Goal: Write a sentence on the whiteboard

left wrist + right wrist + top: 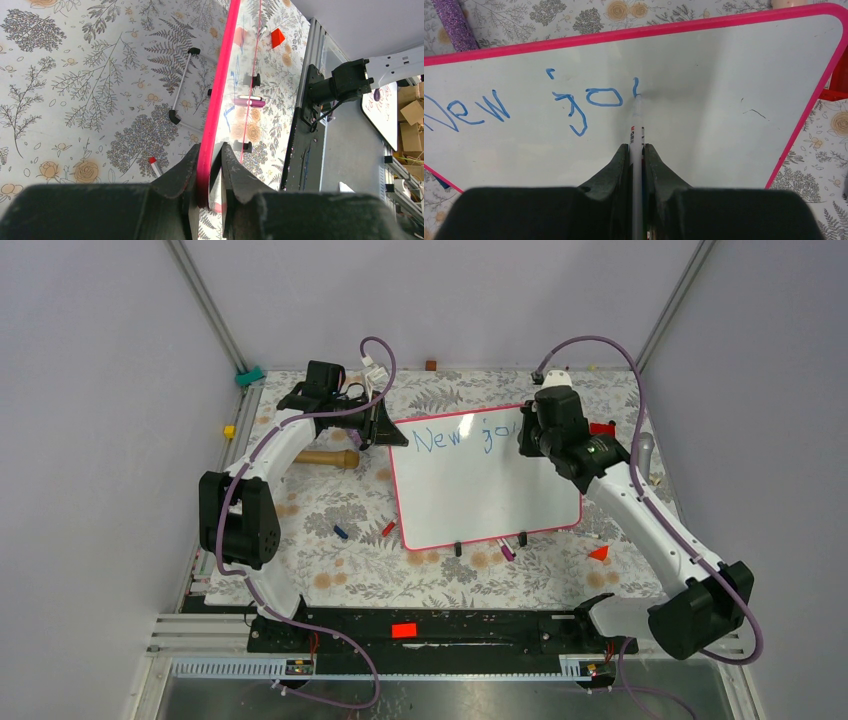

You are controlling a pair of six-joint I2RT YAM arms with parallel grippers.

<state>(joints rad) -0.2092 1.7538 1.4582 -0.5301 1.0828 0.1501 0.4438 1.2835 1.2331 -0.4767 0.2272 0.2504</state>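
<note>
The whiteboard (480,490) with a pink-red frame is propped up at a slant over the flowered table, black clips on its near edge. Blue writing (455,437) on it reads "New jo" plus the start of another letter; it also shows in the right wrist view (574,102). My left gripper (383,430) is shut on the board's left frame edge (212,125), one finger on each side. My right gripper (527,432) is shut on a white marker (638,135) whose tip touches the board just right of the "o".
A wooden handle (325,457) lies left of the board. Small marker caps, blue (341,532) and red (388,528), lie in front of it. A purple marker (507,551) and a red triangle (599,553) lie near the board's near edge. A red object (601,428) sits at the right.
</note>
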